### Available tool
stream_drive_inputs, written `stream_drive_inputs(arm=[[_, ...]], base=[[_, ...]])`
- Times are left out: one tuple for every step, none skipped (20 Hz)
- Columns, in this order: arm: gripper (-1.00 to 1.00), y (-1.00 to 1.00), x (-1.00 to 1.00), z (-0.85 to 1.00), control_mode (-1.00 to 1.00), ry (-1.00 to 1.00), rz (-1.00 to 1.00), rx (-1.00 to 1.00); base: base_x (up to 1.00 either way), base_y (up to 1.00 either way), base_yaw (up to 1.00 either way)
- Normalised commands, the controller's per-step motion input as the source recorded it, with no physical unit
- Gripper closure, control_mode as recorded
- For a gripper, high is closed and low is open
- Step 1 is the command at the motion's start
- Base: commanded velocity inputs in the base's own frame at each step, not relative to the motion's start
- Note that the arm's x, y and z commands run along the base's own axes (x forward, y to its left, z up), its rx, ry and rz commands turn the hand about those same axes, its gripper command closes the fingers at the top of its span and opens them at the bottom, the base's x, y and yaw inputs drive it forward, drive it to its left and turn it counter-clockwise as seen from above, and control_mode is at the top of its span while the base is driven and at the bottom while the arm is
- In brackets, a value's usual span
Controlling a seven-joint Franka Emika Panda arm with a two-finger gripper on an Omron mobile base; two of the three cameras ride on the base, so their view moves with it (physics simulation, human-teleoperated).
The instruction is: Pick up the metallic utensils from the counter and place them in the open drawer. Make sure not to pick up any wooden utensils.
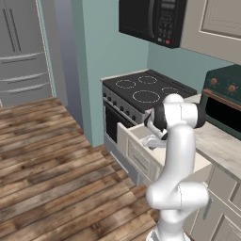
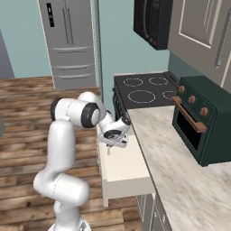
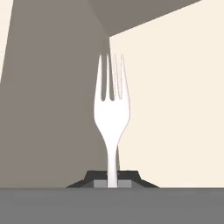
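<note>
The tool is clamped tight on the thin handle of a pale silver fork, as the hand view makes plain: the handle rises from between the two dark fingertips, and the four tines point away from the camera. Behind the fork lies the pale plain floor of the open drawer on the right, with a shaded grey-brown wall of the drawer on the left, the two meeting near the top of the view.

In the left base view the tool hangs from the bent white arm just over the open drawer, which stands pulled out from the cream cabinets below the tabletop. The fork itself is too small to make out here. The drawer is next to the black stove, at the tabletop's near-stove end.

In the right base view the tool points down over the far end of the open drawer, close to the tabletop's front edge. A thin pale sliver below it is the fork, held upright over the drawer interior. The beige marbled tabletop runs along the right, carrying a dark green toaster oven toward its back edge.
</note>
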Motion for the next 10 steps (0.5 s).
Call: stream_drive_inputs(arm=[[1.0, 0.36, -0.36, 0.0, -1.0, 0.0, 0.0, 0.0], [1.0, 0.39, -0.36, 0.0, -1.0, 0.0, 0.0, 0.0], [1.0, 0.41, -0.38, 0.0, -1.0, 0.0, 0.0, 0.0], [1.0, 0.41, -0.4, 0.0, -1.0, 0.0, 0.0, 0.0], [1.0, 0.41, -0.42, 0.04, -1.0, 0.0, 0.0, 0.0], [1.0, 0.42, -0.44, 0.09, -1.0, -0.01, 0.0, 0.0], [1.0, 0.41, -0.44, 0.13, -1.0, 0.0, 0.0, 0.0], [1.0, 0.43, -0.45, 0.11, -1.0, -0.01, 0.0, 0.0], [1.0, 0.43, -0.42, 0.09, -1.0, -0.01, 0.0, 0.0], [1.0, 0.44, -0.39, 0.03, -1.0, -0.01, 0.0, 0.0]], base=[[0.0, 0.0, 0.0], [0.0, 0.0, 0.0], [0.0, 0.0, 0.0], [0.0, 0.0, 0.0], [0.0, 0.0, 0.0], [0.0, 0.0, 0.0], [0.0, 0.0, 0.0], [0.0, 0.0, 0.0], [0.0, 0.0, 0.0], [0.0, 0.0, 0.0]])
